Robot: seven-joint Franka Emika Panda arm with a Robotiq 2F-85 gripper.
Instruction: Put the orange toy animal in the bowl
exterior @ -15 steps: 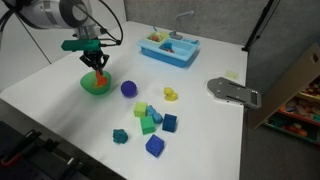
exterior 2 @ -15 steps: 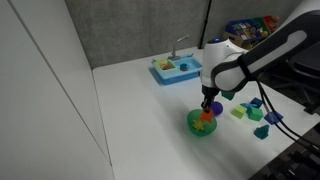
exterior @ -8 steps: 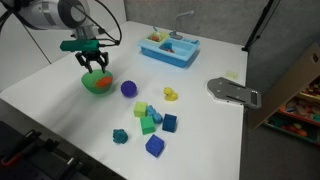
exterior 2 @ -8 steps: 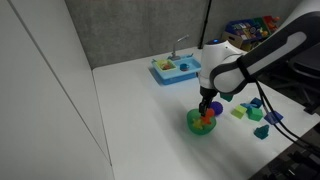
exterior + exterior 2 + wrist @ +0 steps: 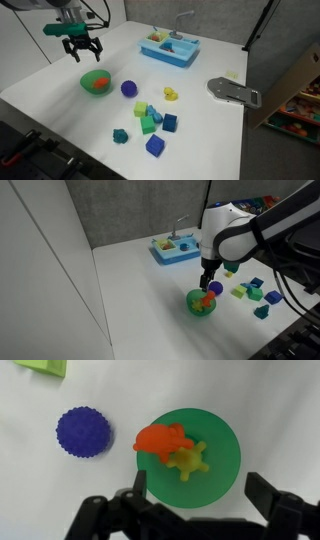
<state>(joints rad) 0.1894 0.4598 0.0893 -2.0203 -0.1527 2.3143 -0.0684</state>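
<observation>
Hovering above the bowl (image 5: 222,472), the gripper (image 5: 80,51) is spread and empty, the orange toy animal (image 5: 160,440) lying inside.

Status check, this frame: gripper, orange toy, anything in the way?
Gripper open, empty, above bowl. Orange toy animal in bowl, touching yellow toy. Purple ball beside bowl, apart.

White, rounded arm (image 5: 238,232) with smooth, glossy joint housings and dark seams. A teal-green bracket (image 5: 64,30) sits above the black Robotiq gripper (image 5: 82,54), whose matte, angular fingers (image 5: 268,493) are dark throughout. Thin black cables (image 5: 287,280) run along the arm.
</observation>
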